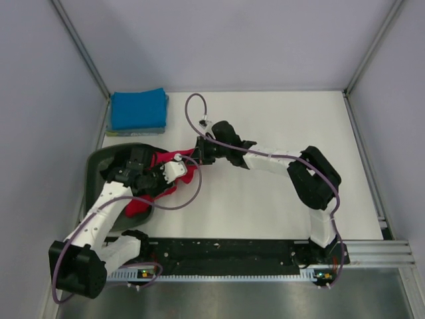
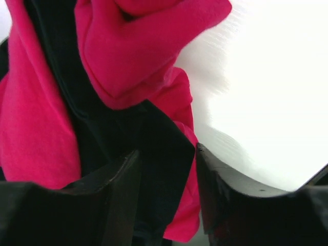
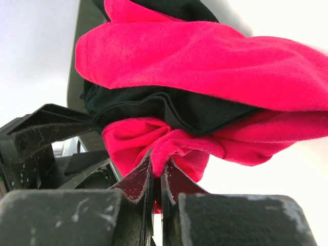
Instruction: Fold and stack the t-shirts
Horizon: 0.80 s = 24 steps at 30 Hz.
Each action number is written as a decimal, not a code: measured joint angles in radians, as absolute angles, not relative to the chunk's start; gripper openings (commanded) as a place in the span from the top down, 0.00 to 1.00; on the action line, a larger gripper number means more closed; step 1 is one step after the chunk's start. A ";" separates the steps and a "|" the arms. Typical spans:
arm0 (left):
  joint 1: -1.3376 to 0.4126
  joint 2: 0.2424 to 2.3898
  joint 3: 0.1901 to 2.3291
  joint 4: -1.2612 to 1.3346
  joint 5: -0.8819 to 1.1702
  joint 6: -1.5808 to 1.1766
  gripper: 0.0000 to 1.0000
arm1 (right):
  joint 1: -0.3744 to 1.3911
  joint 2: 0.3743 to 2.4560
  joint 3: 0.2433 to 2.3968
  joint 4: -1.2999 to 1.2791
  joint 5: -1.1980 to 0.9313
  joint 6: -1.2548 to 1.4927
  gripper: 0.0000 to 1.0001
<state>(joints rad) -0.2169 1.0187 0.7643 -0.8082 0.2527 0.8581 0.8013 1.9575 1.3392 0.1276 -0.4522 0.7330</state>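
A red t-shirt (image 1: 162, 159) lies bunched in and over the right rim of the dark tub (image 1: 95, 169), tangled with a black t-shirt (image 3: 195, 110). My right gripper (image 1: 201, 153) is shut on a fold of the red shirt (image 3: 205, 56), pinched between its pads (image 3: 159, 165). My left gripper (image 1: 180, 174) hovers over the same bundle. Its jaws stand apart (image 2: 166, 154), with black cloth (image 2: 128, 133) and red cloth (image 2: 41, 128) hanging between them. A folded blue t-shirt (image 1: 138, 109) lies flat at the back left.
The tub's rim (image 3: 84, 31) sits against the left wall. The left arm's black body (image 3: 41, 136) is close beside my right gripper. White table (image 1: 279, 212) stretches right of the tub. A black rail (image 1: 226, 251) runs along the near edge.
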 measured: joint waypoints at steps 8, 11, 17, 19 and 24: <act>-0.242 1.031 0.763 -0.754 0.157 0.813 1.00 | 0.792 1.942 1.324 0.131 -0.452 0.730 1.00; -0.242 1.031 0.763 -0.751 0.117 0.805 1.00 | 0.784 1.922 1.301 0.132 -0.449 0.725 1.00; -0.242 1.030 0.791 -0.747 0.072 0.757 0.91 | 0.767 1.882 1.257 0.125 -0.438 0.714 1.00; -0.242 1.030 0.827 -0.773 0.118 0.743 0.76 | 0.764 1.873 1.255 0.124 -0.437 0.709 1.00; -0.253 1.033 0.864 -0.781 0.221 0.679 0.57 | 0.763 1.868 1.255 0.126 -0.438 0.707 1.00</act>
<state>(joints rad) -0.2531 1.0328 0.8639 -0.7807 0.2214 0.6788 0.7631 1.8679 1.2552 0.1261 -0.4377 0.7074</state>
